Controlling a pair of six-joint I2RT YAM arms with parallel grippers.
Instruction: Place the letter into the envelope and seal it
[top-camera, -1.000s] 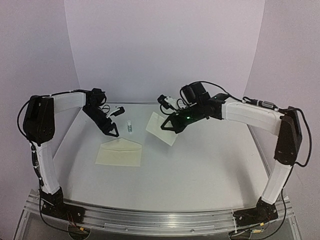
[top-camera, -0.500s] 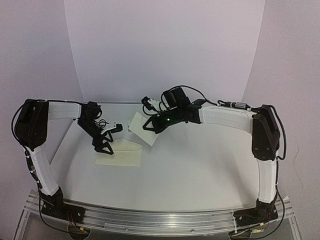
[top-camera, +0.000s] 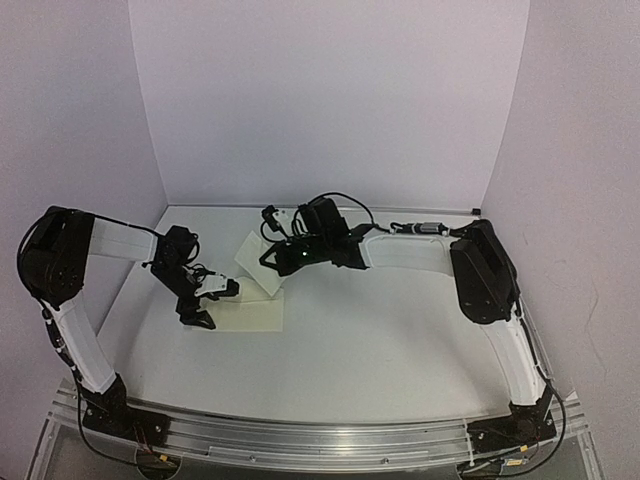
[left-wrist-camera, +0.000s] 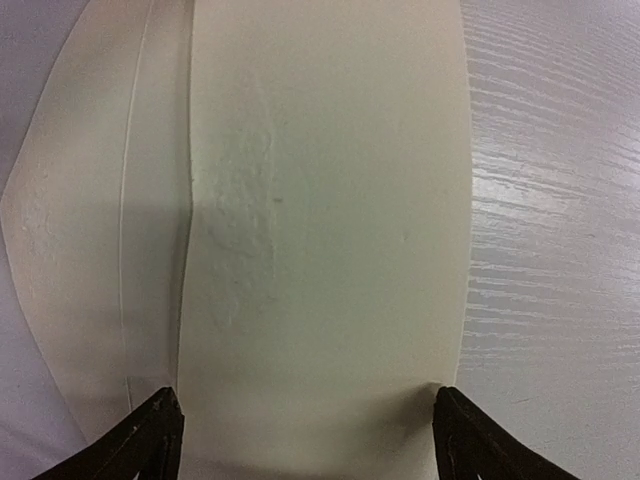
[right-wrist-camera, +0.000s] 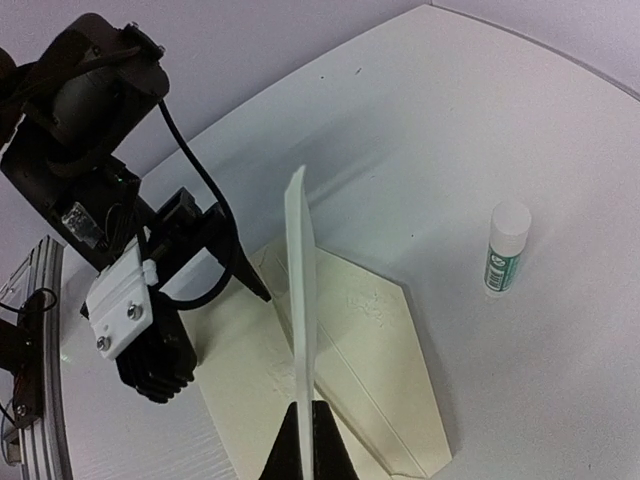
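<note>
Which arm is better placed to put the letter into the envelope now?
Right. The right gripper holds the letter above the open-flapped envelope; the left gripper hangs open and empty over it.

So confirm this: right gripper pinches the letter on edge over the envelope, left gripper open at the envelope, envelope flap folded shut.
The flap is wrong: the right wrist view shows it lying open, flat on the table, beside the envelope body. The rest holds: right gripper pinches the letter on edge over it, left gripper open at it.

Robot lab booth, plain white walls (top-camera: 330, 100), aluminium rail (top-camera: 300, 438)
</note>
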